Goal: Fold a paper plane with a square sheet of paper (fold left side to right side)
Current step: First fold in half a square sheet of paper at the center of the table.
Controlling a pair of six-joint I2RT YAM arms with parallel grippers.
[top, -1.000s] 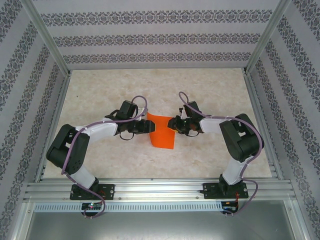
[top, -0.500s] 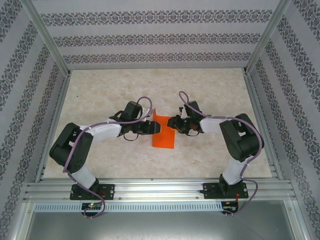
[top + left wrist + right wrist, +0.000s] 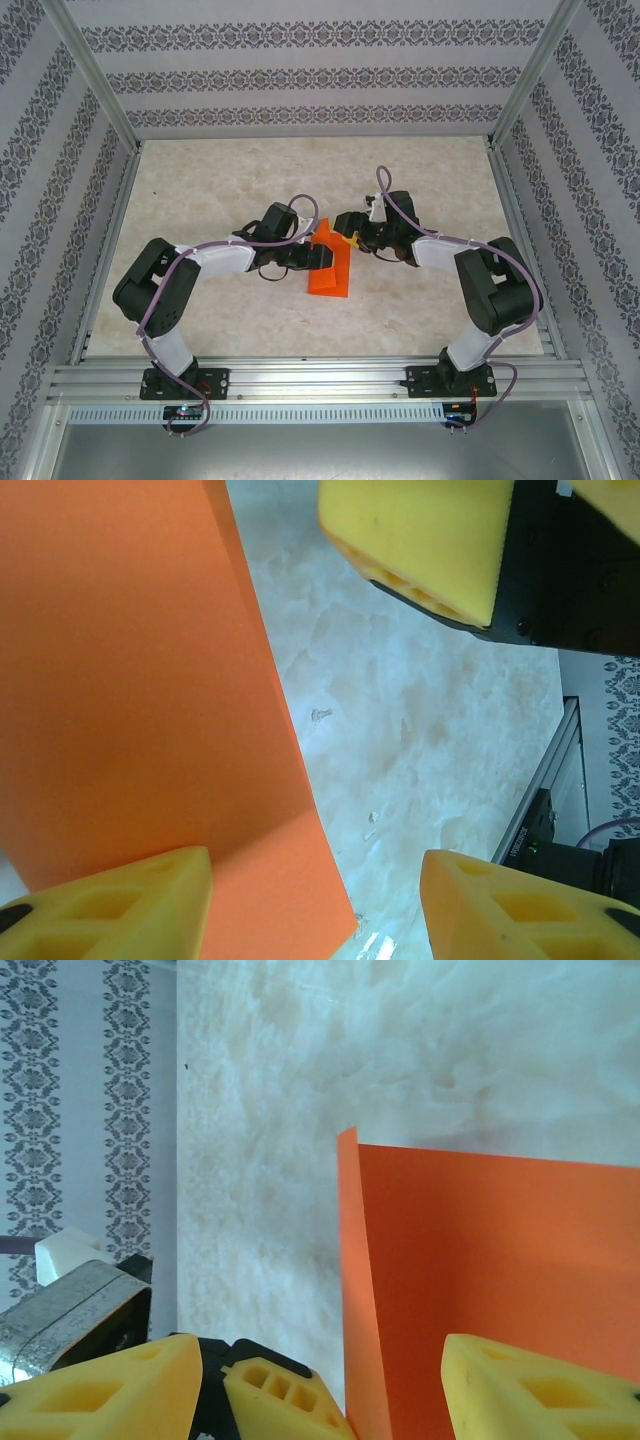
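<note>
The square sheet of paper lies on the table, under the left gripper's fingertips and just left of the right gripper.

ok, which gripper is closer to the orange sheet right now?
Left, narrowly. The left gripper is over the left part of the orange sheet, open, with paper at one finger. The right gripper is open at its far right corner.

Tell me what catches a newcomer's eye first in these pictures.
The bright orange sheet of paper lies in the middle of the pale marbled table, with part of it lifted. The left claw and right claw flank it from either side, jaws open. Patterned walls ring the scene.
</note>
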